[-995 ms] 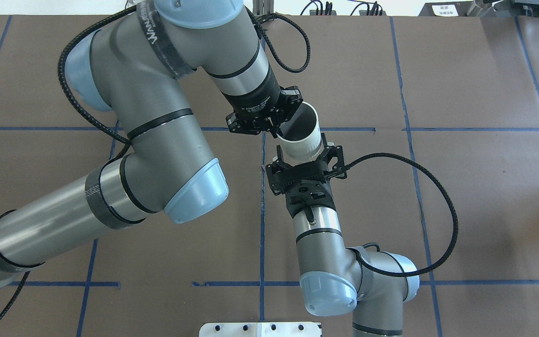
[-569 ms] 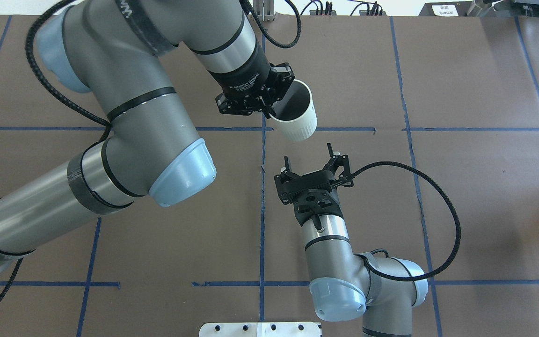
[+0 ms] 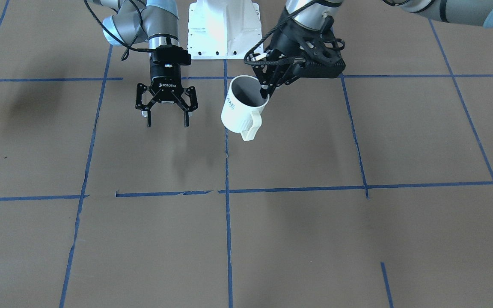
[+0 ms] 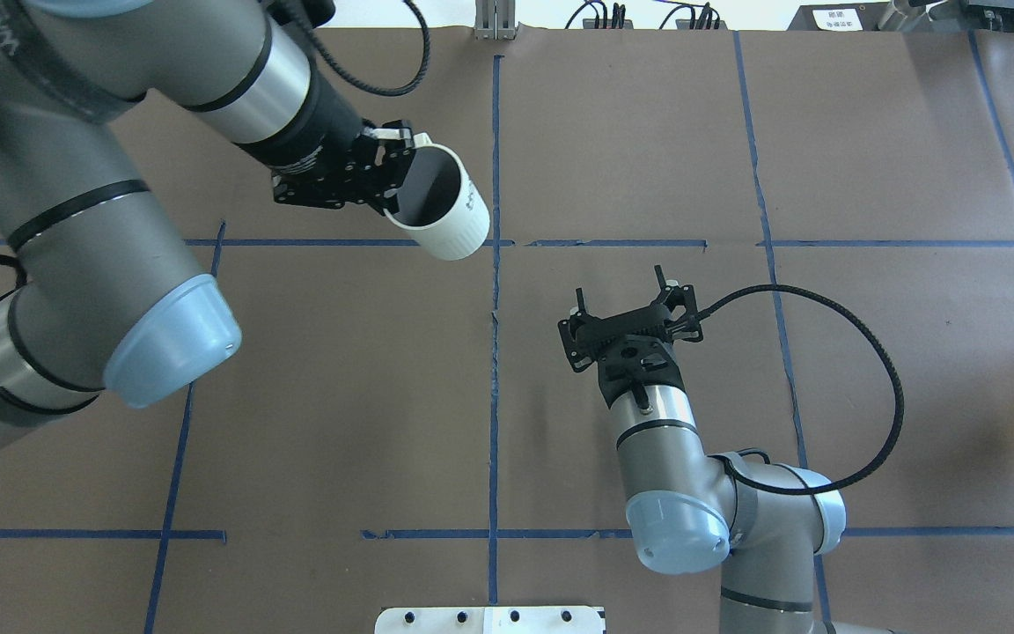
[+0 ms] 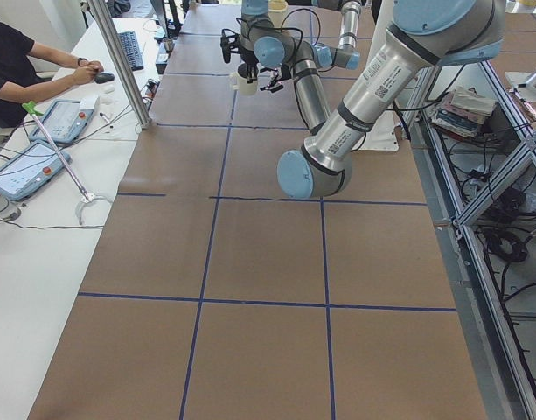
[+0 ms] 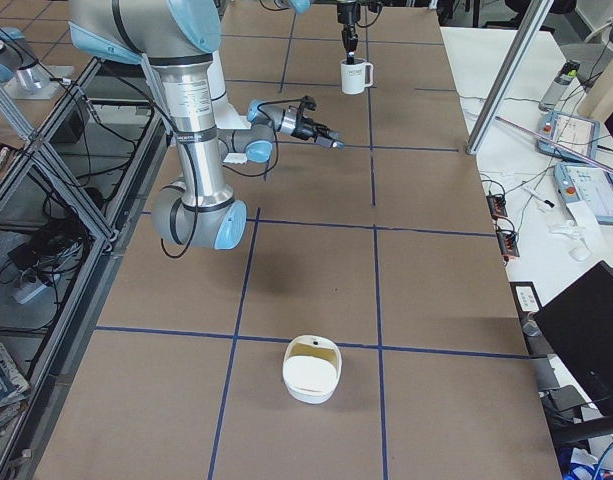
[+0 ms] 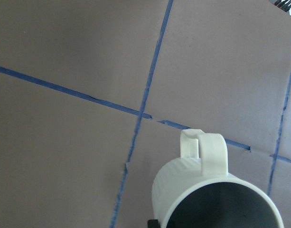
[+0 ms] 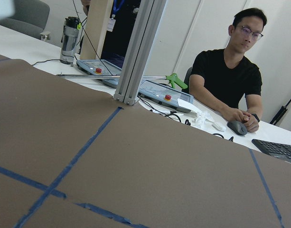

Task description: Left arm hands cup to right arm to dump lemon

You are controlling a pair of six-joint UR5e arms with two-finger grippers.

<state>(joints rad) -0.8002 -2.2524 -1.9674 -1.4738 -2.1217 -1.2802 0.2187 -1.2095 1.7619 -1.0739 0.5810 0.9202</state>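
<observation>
The white ribbed cup (image 4: 441, 211) hangs tilted above the table, its mouth facing up. My left gripper (image 4: 391, 189) is shut on its rim, one finger inside. From the front, the cup (image 3: 242, 111) shows dark lettering and its squarish handle (image 3: 253, 126), with the left gripper (image 3: 267, 90) above it. The left wrist view shows the cup (image 7: 202, 199) and its grey inside. The lemon is hidden. My right gripper (image 4: 620, 286) is open and empty, well to the right of the cup. It also shows from the front (image 3: 166, 124).
Blue tape lines (image 4: 495, 352) grid the brown table. A white bowl (image 6: 311, 370) sits at the table's right end. The white robot base (image 3: 223, 25) is at the near edge. An operator (image 8: 226, 80) sits at a side table beyond the far edge.
One second ago the open right gripper was around the cup. Since then the left arm has carried the cup away to the left, and the right gripper has drawn back, still open.
</observation>
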